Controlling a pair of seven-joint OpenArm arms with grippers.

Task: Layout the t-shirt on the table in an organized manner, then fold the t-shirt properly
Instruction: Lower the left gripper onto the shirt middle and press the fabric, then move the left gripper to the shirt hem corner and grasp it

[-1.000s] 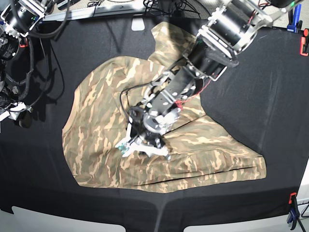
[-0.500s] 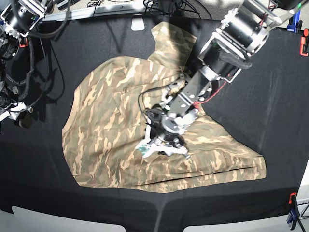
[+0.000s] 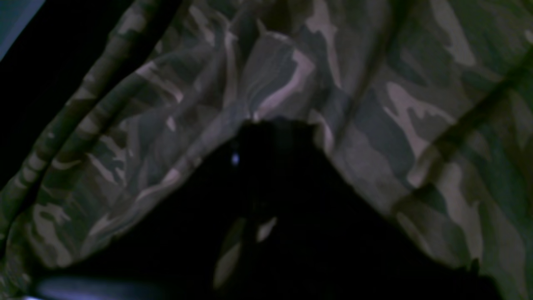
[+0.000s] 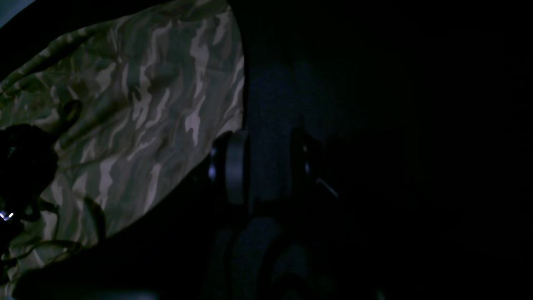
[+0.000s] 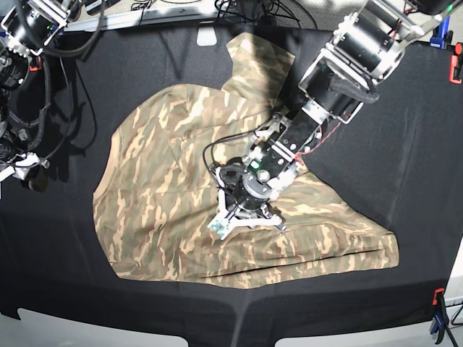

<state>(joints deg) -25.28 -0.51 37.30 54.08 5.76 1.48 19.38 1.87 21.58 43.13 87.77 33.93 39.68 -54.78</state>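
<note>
The counter [image 5: 65, 275], draped in black cloth, carries the t-shirt [image 5: 152, 181] spread loosely across its middle — rumpled, with one sleeve reaching toward the far edge and a doubled layer bunched along the near right hem. The left arm reaches down over the shirt's middle. Its tool [image 5: 242, 217] stood partly open a second ago while it travelled across the cloth toward the right; now it is closing, and the left wrist view shows camouflage fabric puckering up into the dark tips, so it is pinching a fold of the shirt. This likely begins a pull to straighten the cloth. The right tool [image 4: 262, 166] hangs apart from the shirt at the side — partly open, holding nothing.
</note>
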